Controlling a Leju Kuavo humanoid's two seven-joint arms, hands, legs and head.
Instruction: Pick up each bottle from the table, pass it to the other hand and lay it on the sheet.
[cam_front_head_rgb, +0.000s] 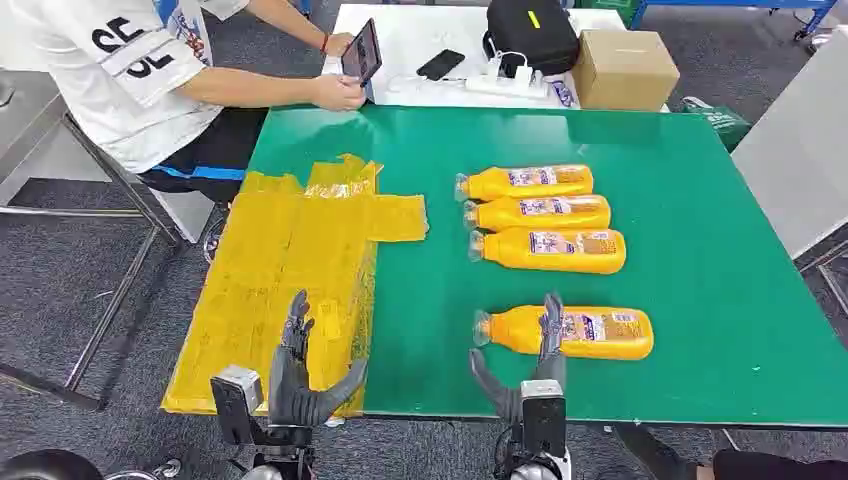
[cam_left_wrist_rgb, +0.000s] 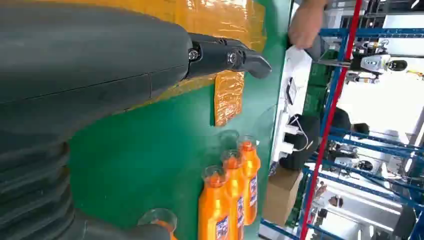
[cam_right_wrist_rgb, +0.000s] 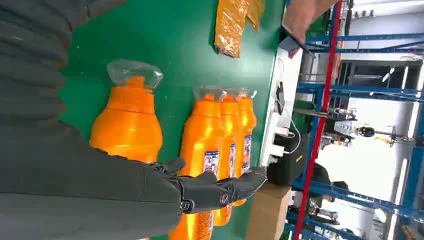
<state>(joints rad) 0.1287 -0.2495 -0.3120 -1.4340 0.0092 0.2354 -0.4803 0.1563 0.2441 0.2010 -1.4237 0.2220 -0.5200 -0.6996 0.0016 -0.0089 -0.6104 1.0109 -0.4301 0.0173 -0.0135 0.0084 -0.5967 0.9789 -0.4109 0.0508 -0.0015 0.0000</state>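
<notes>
Several orange bottles lie on their sides on the green table (cam_front_head_rgb: 700, 200). Three of them (cam_front_head_rgb: 540, 212) form a row at the middle, seen also in the left wrist view (cam_left_wrist_rgb: 235, 192). A fourth bottle (cam_front_head_rgb: 575, 332) lies alone near the front edge. My right hand (cam_front_head_rgb: 535, 365) hovers open high above it, fingers spread above its neck end; the right wrist view shows that bottle (cam_right_wrist_rgb: 127, 125) under the hand (cam_right_wrist_rgb: 200, 187). My left hand (cam_front_head_rgb: 305, 375) is open over the front of the yellow sheet (cam_front_head_rgb: 290, 270), holding nothing. The sheet covers the table's left part.
A person sits at the far left corner with a tablet (cam_front_head_rgb: 362, 52). Behind the green table a white table carries a black bag (cam_front_head_rgb: 530, 35), a cardboard box (cam_front_head_rgb: 622, 68), a phone and a power strip. Blue racks stand beyond.
</notes>
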